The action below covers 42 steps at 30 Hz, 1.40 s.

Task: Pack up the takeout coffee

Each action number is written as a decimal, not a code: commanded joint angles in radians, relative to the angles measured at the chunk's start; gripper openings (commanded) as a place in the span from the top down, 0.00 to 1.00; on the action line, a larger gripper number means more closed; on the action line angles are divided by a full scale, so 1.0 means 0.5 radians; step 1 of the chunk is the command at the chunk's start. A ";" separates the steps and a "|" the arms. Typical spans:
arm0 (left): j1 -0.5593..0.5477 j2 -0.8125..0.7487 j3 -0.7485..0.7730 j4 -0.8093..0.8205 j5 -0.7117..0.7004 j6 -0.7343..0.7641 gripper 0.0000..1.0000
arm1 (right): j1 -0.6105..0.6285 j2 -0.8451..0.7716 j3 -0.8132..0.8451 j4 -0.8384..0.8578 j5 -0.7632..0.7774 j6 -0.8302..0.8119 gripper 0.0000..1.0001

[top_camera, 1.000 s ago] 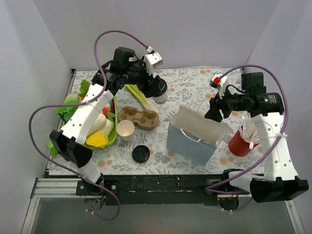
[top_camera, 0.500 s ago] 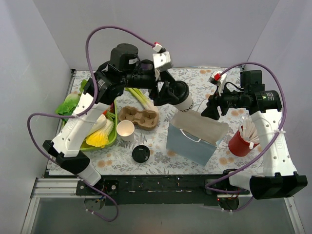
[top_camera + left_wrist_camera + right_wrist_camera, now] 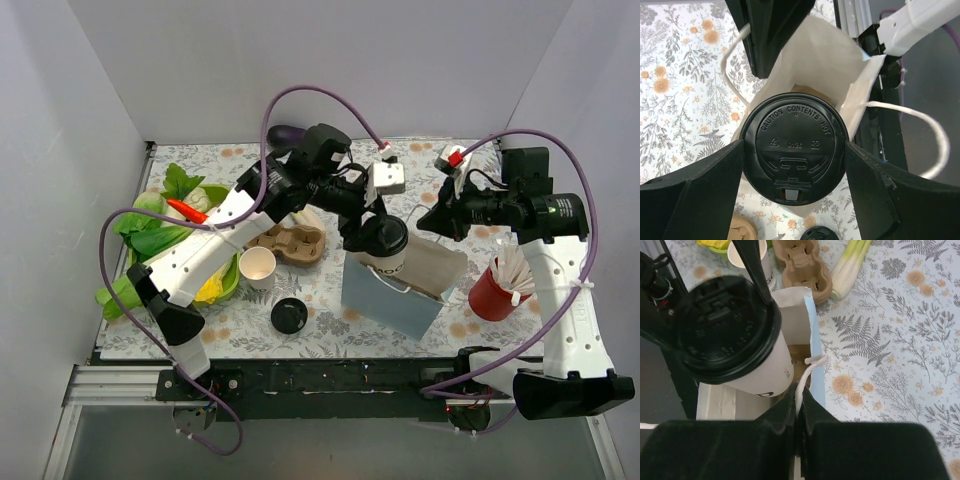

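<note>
You get bright, even light and soft shadows on the bench [image 3: 235,335] in the top view, while your wrist views keep the takeout coffee [image 3: 794,148] lid sharp with faint sheen, the paper bag [image 3: 796,320] shaded inside, and the jaws blurred dark along the bottom edge.

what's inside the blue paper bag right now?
Only a strip of its brown floor shows inside the blue paper bag; nothing visible on that strip. The white paper cup with black dome lid, poised at the mouth, covers the rest, so contents there can't be told.
</note>
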 commanded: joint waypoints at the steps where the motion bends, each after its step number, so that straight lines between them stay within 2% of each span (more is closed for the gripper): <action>1: -0.058 -0.149 -0.158 0.069 -0.105 0.178 1.00 | -0.003 -0.085 0.048 0.164 -0.193 0.169 0.99; 5: -0.134 -0.247 -0.378 0.182 -0.231 0.358 1.00 | 0.015 -0.110 0.084 0.296 -0.263 0.286 0.99; 11: -0.303 -0.296 -0.559 0.219 -0.430 0.632 1.00 | 0.080 -0.177 0.128 0.284 -0.276 0.255 0.99; 17: -0.505 -0.441 -0.970 0.568 -0.679 0.840 1.00 | 0.113 -0.371 -0.111 0.373 -0.270 0.203 0.99; 23: -0.610 -0.536 -1.341 0.921 -0.881 1.027 1.00 | 0.126 -0.429 -0.247 0.388 -0.285 0.194 0.99; 30: -0.675 -0.530 -1.446 1.063 -0.983 1.150 1.00 | 0.129 -0.460 -0.277 0.443 -0.267 0.258 0.99; 42: -0.702 -0.416 -1.465 1.032 -0.964 1.405 1.00 | 0.132 -0.484 -0.268 0.437 -0.288 0.344 0.99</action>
